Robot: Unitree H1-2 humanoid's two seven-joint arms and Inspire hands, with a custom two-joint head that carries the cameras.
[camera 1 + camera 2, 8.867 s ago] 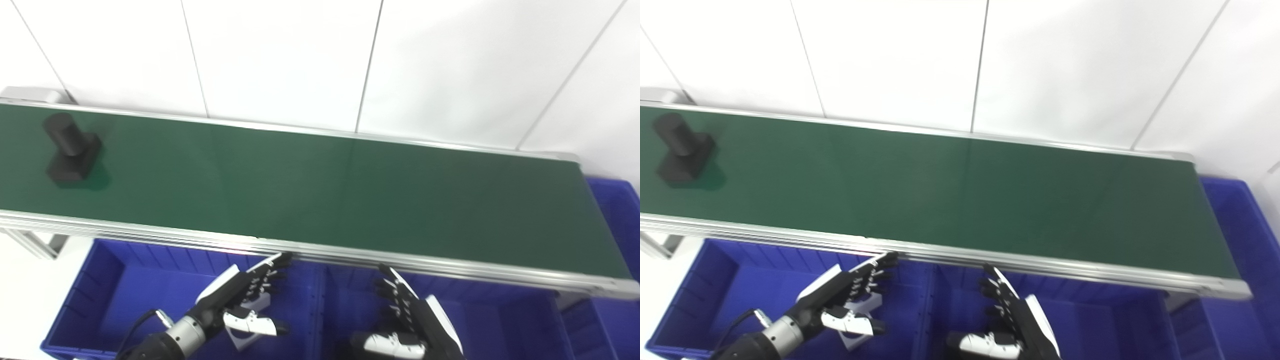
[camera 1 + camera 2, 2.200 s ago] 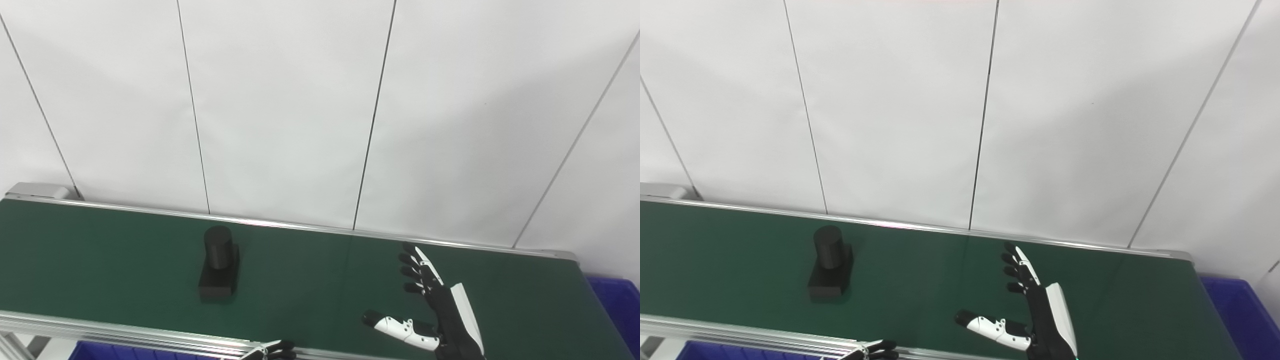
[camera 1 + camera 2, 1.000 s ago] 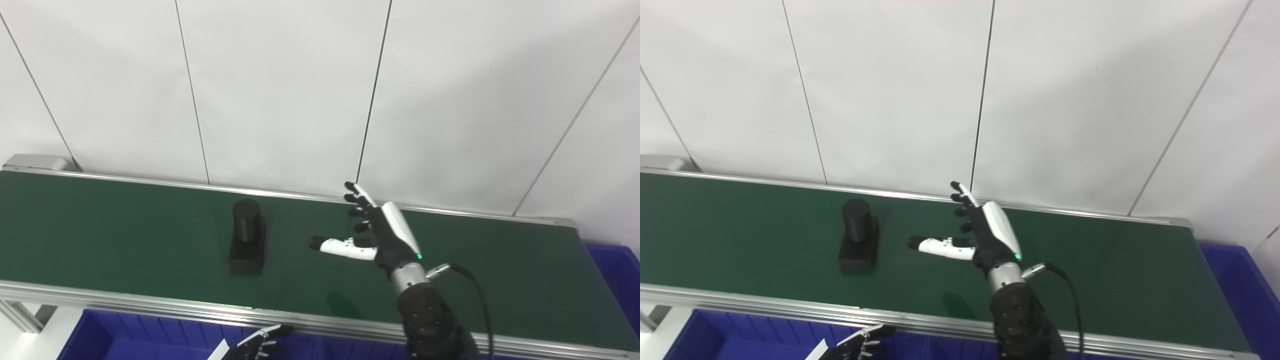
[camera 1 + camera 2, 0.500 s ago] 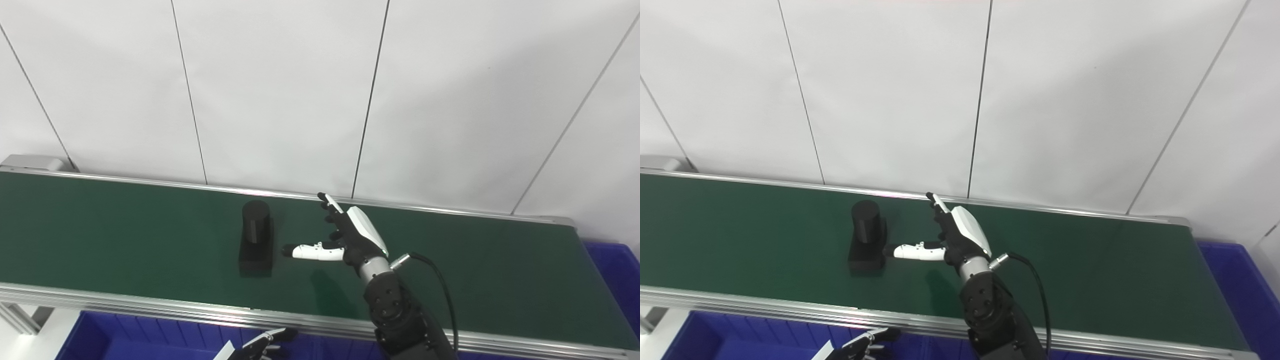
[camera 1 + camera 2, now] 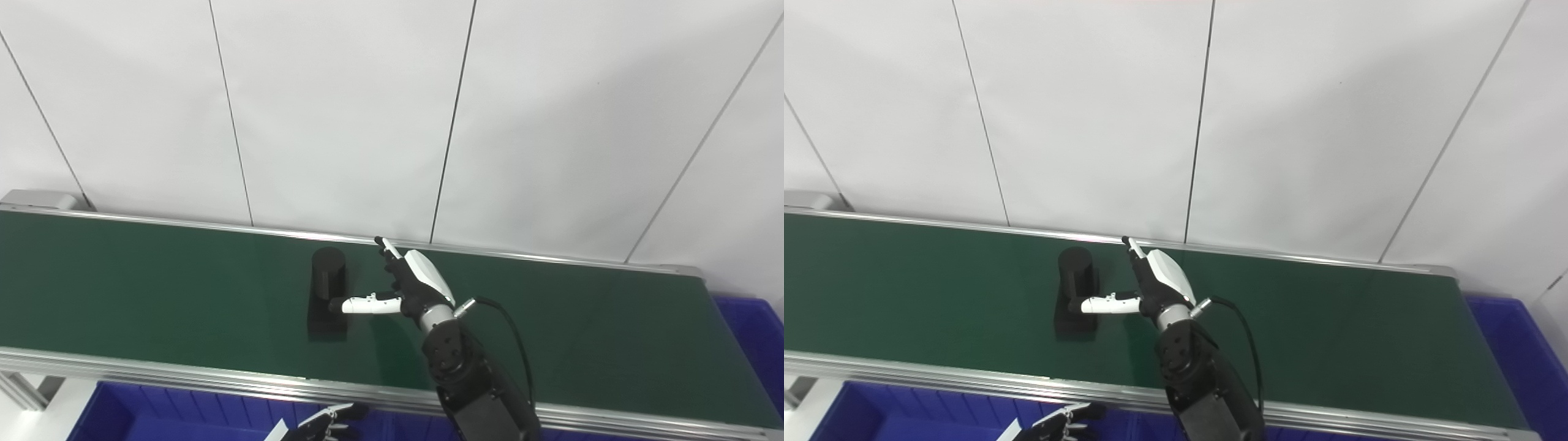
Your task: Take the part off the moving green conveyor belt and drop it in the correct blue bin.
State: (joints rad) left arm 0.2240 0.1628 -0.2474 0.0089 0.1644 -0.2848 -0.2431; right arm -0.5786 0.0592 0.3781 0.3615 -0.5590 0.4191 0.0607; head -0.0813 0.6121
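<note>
A black part (image 5: 327, 293), a cylinder standing on a block base, rides upright on the green conveyor belt (image 5: 153, 294) near its middle; it also shows in the right eye view (image 5: 1076, 298). My right hand (image 5: 401, 288) is open just to the part's right, fingers raised, the thumb reaching across the front of the part's lower half. It holds nothing. Only the fingertips of my left hand (image 5: 331, 419) show at the bottom edge below the belt; their spread is unclear.
The belt's aluminium front rail (image 5: 184, 376) runs across the lower picture. Blue bins (image 5: 153, 419) sit below it, and another blue bin (image 5: 756, 343) stands at the belt's right end. A white panelled wall rises behind the belt.
The part has ridden right along the belt. My right hand has moved left to meet it, the thumb now in front of it. The left hand stays low.
</note>
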